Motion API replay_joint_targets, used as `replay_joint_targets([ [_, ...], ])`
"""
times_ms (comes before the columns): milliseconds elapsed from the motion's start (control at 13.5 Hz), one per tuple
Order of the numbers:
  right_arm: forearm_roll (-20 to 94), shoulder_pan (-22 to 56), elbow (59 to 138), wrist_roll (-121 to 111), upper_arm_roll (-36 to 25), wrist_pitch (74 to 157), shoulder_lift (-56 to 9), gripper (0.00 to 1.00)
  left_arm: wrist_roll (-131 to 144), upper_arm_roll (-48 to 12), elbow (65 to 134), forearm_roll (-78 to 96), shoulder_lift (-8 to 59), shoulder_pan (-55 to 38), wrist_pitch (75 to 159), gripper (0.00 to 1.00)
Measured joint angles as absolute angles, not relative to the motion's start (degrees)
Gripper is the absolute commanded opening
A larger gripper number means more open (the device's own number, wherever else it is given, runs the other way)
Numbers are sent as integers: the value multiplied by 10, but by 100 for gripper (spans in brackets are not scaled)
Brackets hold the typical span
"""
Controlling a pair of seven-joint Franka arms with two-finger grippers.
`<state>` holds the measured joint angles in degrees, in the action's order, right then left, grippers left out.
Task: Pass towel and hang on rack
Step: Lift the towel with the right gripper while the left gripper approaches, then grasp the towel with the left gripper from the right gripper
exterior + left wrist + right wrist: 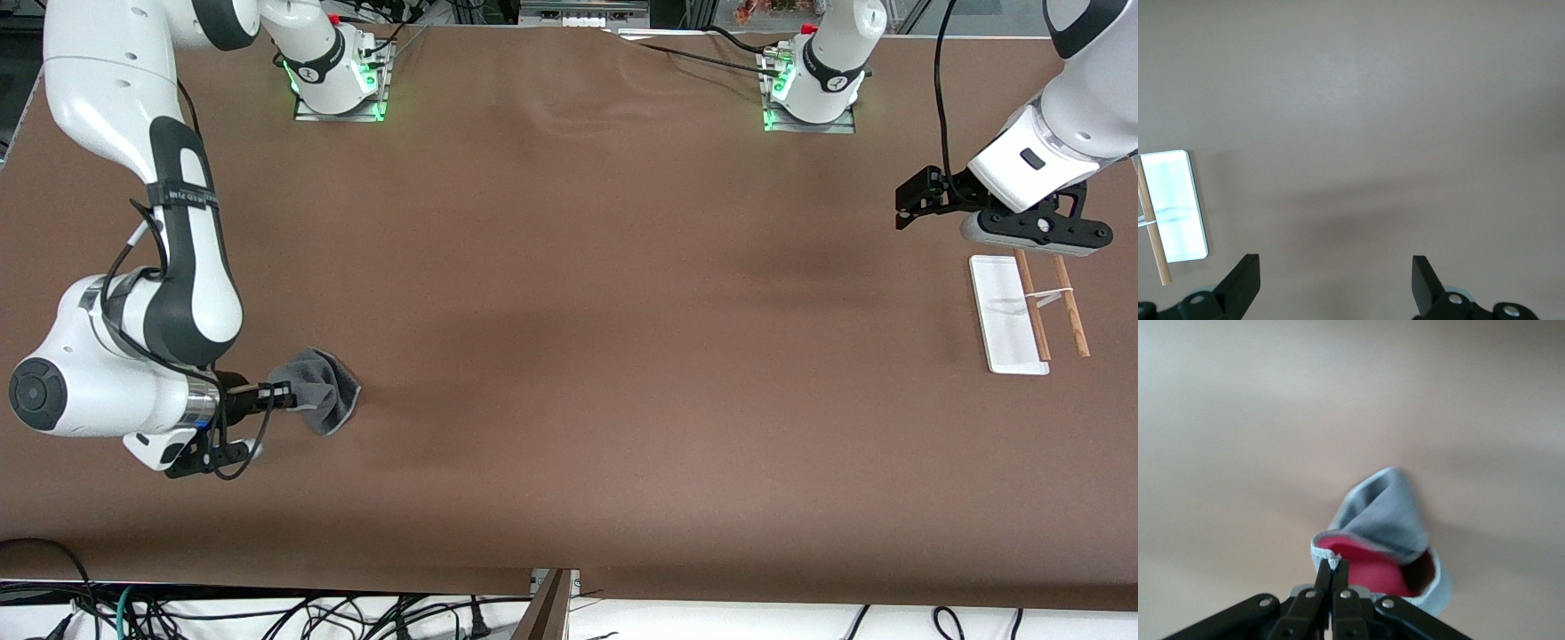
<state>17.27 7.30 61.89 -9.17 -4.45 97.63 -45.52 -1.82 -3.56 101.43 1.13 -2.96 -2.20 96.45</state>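
Brown cloth-covered table [569, 356], nothing between the arms. Right gripper [1331, 577] pinched on the towel [322, 389] at its stitched edge; it droops from the fingers, soft and light (edge grip looks thin, may slip). Left gripper [1331, 283] wide open, waiting beside the rack [1009, 316], holding nothing.

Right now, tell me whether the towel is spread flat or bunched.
Bunched: the towel hangs folded from the shut right gripper, red face showing inside.
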Motion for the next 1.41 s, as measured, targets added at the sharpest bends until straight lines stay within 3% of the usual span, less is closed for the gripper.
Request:
replay_joint_targets([
  [296,265,74,609,69,2,906,-429,0,-18,-35,1013,11,-4,-22,965,100],
  [667,445,77,607,389,96,919,-416,0,-25,-40,1007,81,36,-25,966,100],
  [889,474,77,605,553,182,1016,-415,0,-83,-40,1004,173,67,-25,986,100],
  [1185,475,87,599,742,316,1207,-411,0,-220,-38,998,283,96,-23,993,100],
  [1407,475,108,598,831,364,1322,-410,0,-365,-38,997,393,123,-22,1006,100],
])
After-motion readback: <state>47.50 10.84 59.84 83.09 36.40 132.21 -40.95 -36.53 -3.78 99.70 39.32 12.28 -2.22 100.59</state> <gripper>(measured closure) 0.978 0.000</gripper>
